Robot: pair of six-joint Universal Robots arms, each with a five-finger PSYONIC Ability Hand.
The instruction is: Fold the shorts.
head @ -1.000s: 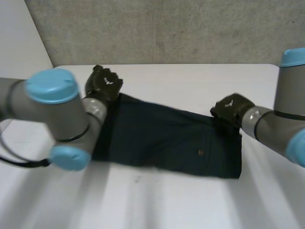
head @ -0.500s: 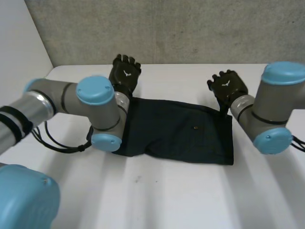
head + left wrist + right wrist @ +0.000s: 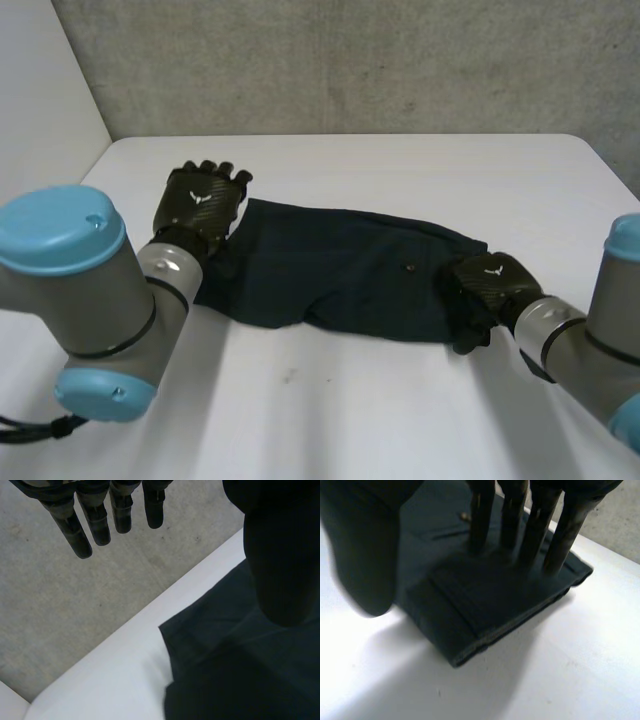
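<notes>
Where the left hand (image 3: 203, 200) hangs: back from the far edge, now over the left end of the shorts (image 3: 340, 270); fingers (image 3: 92, 522) straight, spread, holding nothing.
Shorts: flat on the bench (image 3: 400, 430).
Right hand (image 3: 482, 295): moved to the right end, straight fingers (image 3: 535, 535) pressing the edge.
Hidden: corner under right hand.

White bench (image 3: 400, 170) is carrying dark shorts (image 3: 340, 270), lying flat and spreading crosswise over its middle.

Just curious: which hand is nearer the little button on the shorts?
Right. The right hand presses the shorts near the button; the left hand is at their opposite end.
</notes>
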